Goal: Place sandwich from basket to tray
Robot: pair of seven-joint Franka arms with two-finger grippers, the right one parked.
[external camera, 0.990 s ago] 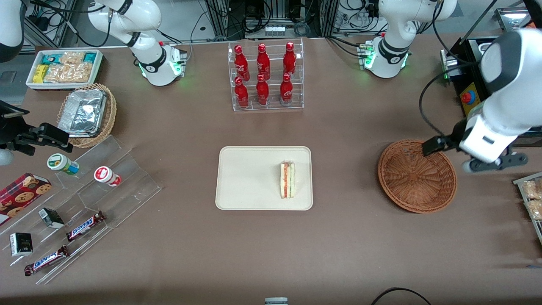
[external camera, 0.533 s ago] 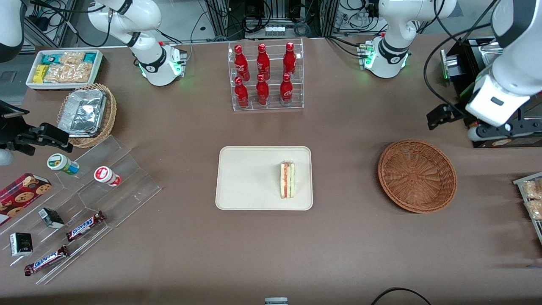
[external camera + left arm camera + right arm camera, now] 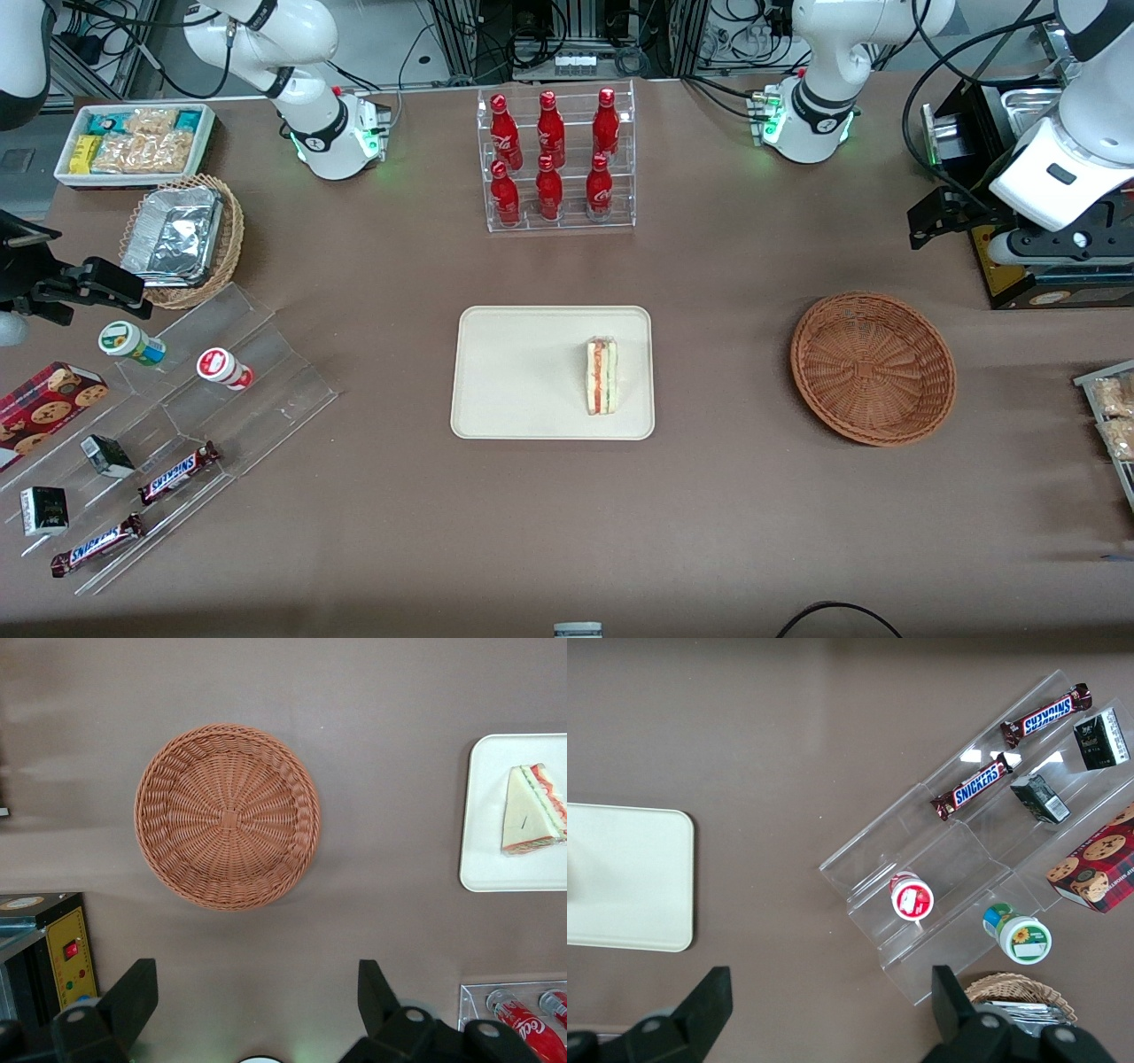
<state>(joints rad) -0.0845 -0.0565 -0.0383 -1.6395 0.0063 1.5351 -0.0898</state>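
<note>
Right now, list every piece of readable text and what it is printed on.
"SNICKERS": two chocolate bars on the clear stepped rack.
Script logo on the red bottles: too small to read.
Cup lids, cookie box, snack packets: unreadable.
Sandwich, tray, basket, gripper: no text.

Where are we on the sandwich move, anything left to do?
Done: the sandwich lies on the tray, and the basket holds nothing. In hand: nothing; the left arm's tool is open and raised, farther from the front camera than the basket, at the working arm's end of the table. Nothing visible is left.
</note>
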